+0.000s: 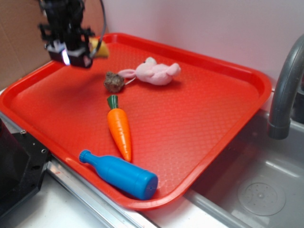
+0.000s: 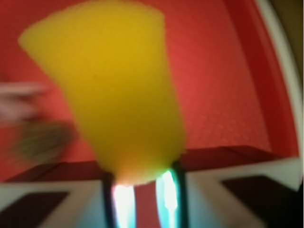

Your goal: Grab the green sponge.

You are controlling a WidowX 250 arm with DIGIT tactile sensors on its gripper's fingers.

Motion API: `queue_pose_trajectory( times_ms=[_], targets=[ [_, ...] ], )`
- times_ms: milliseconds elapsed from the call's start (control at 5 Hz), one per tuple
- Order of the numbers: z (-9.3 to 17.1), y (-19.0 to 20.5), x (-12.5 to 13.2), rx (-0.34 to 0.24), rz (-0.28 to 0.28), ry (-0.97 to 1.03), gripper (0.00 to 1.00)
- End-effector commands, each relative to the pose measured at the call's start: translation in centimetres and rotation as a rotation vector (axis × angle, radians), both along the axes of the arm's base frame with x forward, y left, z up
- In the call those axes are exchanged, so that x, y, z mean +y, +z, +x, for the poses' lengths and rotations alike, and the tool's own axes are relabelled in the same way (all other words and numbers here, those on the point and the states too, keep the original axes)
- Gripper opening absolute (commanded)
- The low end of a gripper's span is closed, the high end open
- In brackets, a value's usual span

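My end effector [image 1: 71,56] hangs above the red tray's [image 1: 199,118] far left corner, clamped on the green sponge [image 2: 114,90], its yellow foam filling my wrist view, lifted clear so the grab looks secure

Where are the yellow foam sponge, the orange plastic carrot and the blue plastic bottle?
yellow foam sponge [image 2: 118,90], wrist view, middle of its yellow face.
orange plastic carrot [image 1: 119,130], exterior view, mid-body.
blue plastic bottle [image 1: 124,175], exterior view, middle of its barrel.
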State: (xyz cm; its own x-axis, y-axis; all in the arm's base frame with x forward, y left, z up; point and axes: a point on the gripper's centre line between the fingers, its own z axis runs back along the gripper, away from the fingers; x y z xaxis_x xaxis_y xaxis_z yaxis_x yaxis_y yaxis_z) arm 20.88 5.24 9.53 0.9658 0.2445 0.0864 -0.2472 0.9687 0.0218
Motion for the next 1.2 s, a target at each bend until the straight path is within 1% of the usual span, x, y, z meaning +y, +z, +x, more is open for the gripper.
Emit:
queue_pose_trajectory(
  times_ms=[0, 200, 400, 600, 800, 1000],
  targets=[
    [0.0, 10.7, -4.5, -0.026, -0.015, -0.112, 0.00],
    [0.0, 12.3, -5.8, -0.020, -0.014, -0.133, 0.00],
    [0.2, 9.6, -2.7, 0.003, -0.013, -0.173, 1.00],
    [1.7, 6.9, 1.5, 0.002, 0.052, -0.263, 1.00],
    [2.6, 4.1, 5.5, 0.022, 0.127, -0.138, 1.00],
    [2.6, 4.1, 5.5, 0.022, 0.127, -0.138, 1.00]
  ],
)
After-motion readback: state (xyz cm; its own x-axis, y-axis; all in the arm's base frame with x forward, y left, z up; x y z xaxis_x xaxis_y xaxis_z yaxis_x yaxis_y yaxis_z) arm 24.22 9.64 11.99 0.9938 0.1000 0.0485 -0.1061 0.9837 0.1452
